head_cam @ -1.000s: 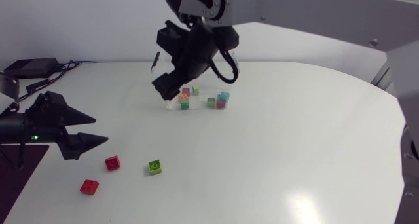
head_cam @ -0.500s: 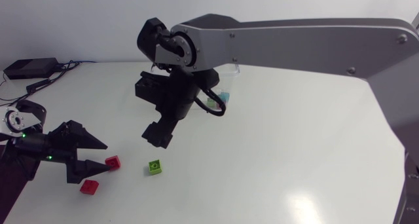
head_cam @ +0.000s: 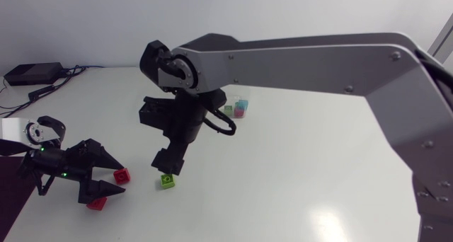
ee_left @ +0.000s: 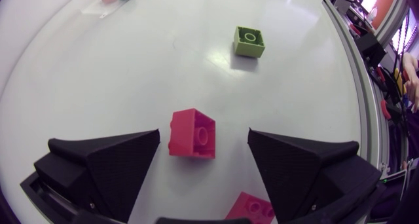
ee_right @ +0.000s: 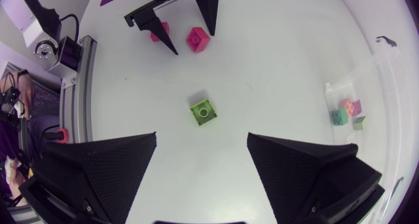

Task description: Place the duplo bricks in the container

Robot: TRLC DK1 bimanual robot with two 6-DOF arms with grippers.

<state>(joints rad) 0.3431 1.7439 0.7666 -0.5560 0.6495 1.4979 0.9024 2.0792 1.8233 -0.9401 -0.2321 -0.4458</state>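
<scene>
Meanwhile, L gripper gapes wide w/ red duplo brick btwn fingertips; R gripper, also wide, has green duplo brick ahead.

The right arm is showing broad silver-grey links dotted with small screws and a black joint, with a black cable looping just behind the matte black, wedge-fingered right claw. Small green lights are glowing behind the black left claw.

White table, glossy top. 1 black box with cables at its far left corner.
</scene>
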